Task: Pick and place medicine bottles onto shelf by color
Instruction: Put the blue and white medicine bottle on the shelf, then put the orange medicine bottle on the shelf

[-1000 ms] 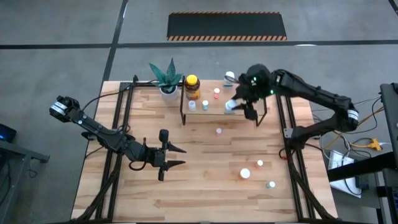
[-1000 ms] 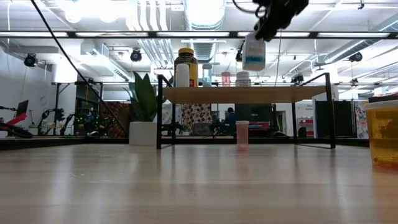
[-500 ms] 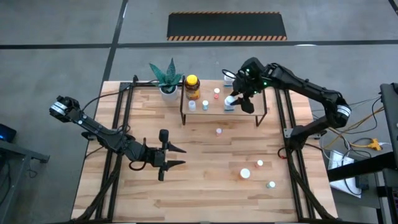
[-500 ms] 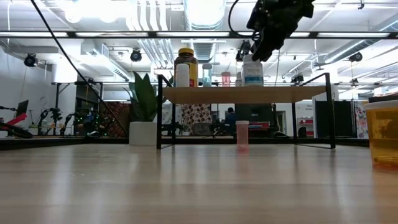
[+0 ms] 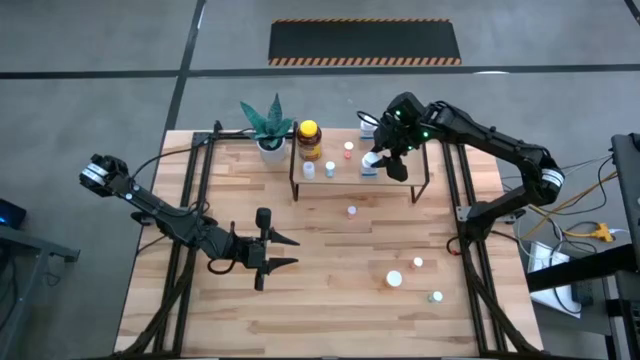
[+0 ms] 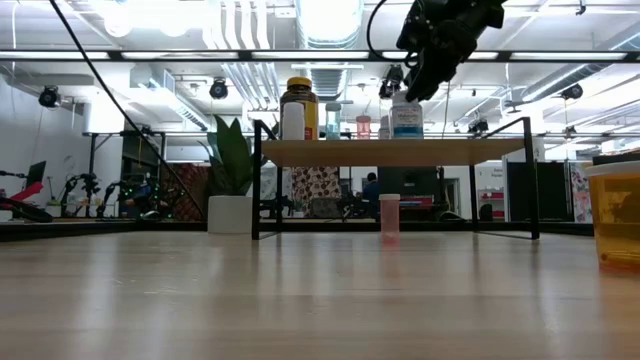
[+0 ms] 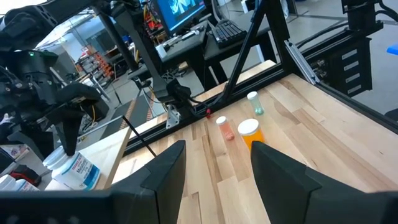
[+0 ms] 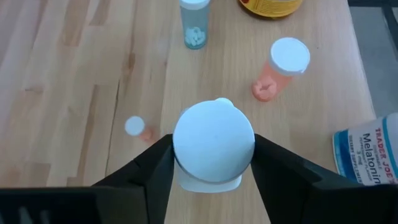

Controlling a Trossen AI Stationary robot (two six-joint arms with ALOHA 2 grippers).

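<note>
My right gripper (image 5: 376, 161) is over the right part of the light-wood shelf (image 5: 340, 182), shut on a white bottle with a white cap and a blue label (image 6: 406, 117). The bottle stands on the shelf board (image 6: 450, 152). An amber bottle with a yellow cap (image 5: 309, 140) and several tiny bottles (image 5: 330, 168) also stand on the shelf. More small bottles stand on the table: a pink one (image 5: 352, 211), an orange one (image 5: 394, 279) and a green one (image 5: 435, 296) with a white cap. My left gripper (image 5: 287, 252) hangs open and empty over the table's left middle. My right gripper pinches the bottle's round white cap (image 8: 186, 149) between its two fingers (image 8: 268, 167), one on each side. The fingers come from above, pointing down. The bottle is upright, with its base on the shelf board.
A white pot with a green plant (image 5: 268, 130) stands at the shelf's left end. A labelled white bottle (image 8: 370, 155) lies just beyond the held one. An orange container (image 6: 615, 215) stands near the low camera. Black frame rails run along the table's left and right sides.
My right gripper has gone down and slightly toward the far edge with the white bottle. The bottle hung clear above the shelf a second ago and now stands on the shelf board. Over the last half second nothing has moved.
</note>
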